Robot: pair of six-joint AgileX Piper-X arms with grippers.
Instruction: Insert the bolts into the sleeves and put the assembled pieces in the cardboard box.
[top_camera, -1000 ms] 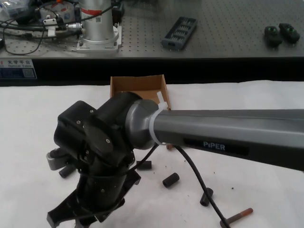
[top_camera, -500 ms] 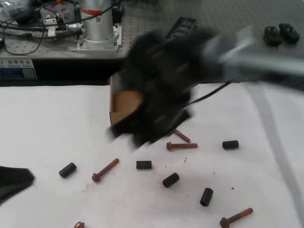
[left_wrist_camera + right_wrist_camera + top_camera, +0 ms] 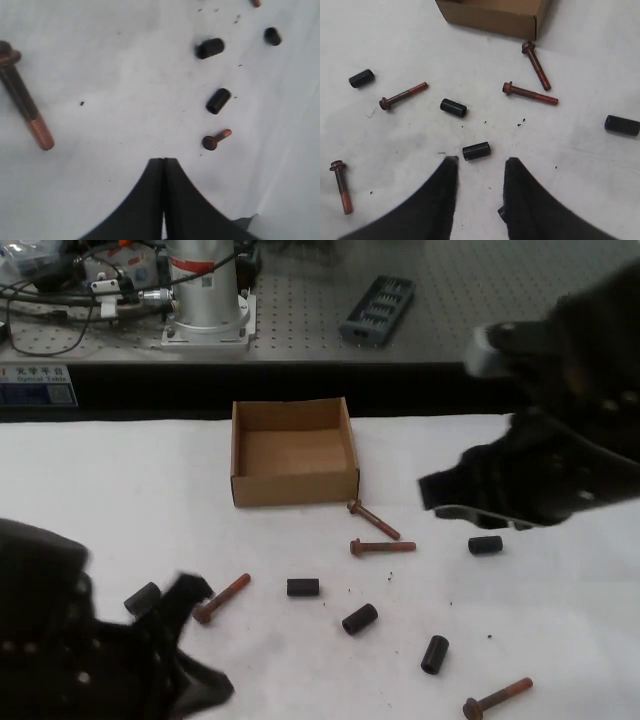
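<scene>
High view, from the left: a blue-and-white label on the far table's edge carries print too small to read, and the left gripper hangs over the white cloth with its fingers pressed together on nothing. Mid-bench stands the cardboard box, open-topped, with 4 bolts and 5 sleeves lying loose and apart on the cloth before it. Rightmost, the right gripper is spread, high over the cloth.
</scene>
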